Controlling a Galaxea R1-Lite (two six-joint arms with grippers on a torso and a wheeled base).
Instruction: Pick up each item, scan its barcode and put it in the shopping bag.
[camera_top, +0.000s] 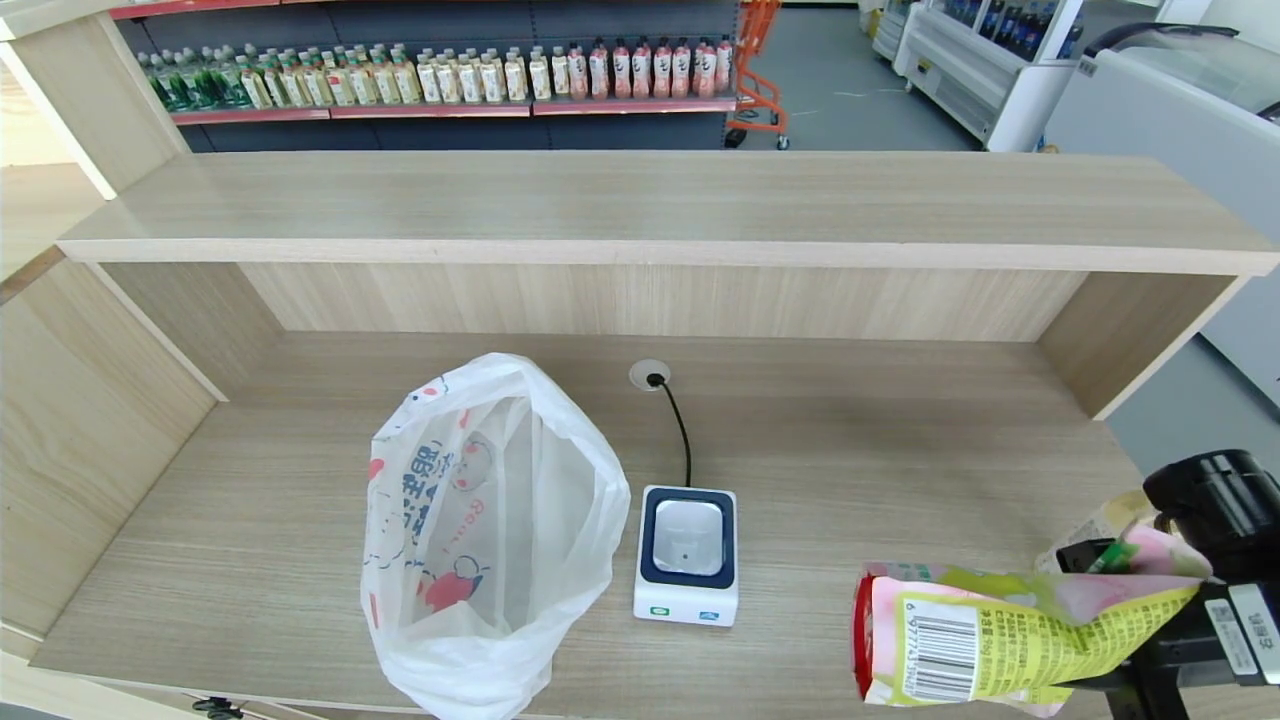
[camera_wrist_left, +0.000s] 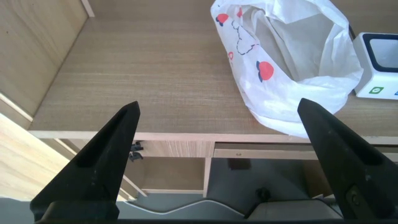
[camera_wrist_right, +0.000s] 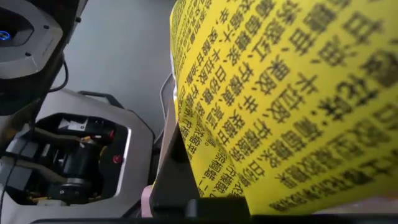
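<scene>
my right gripper (camera_top: 1140, 610), left gripper (camera_wrist_left: 219, 109) spread wide, pinches the yellow snack packet (camera_top: 990, 640) over the counter's (camera_top: 880, 450) right front, well apart from the scanner (camera_top: 687, 567), where its limp barcode end could sag and misread.

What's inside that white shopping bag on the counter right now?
The shopping bag gapes open; through its mouth only bare white plastic shows, no item. Its far bottom is hidden by crumpled folds.

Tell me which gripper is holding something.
The right gripper, jaws shut on the yellow-and-pink snack packet; the left gripper hangs open and empty.
</scene>
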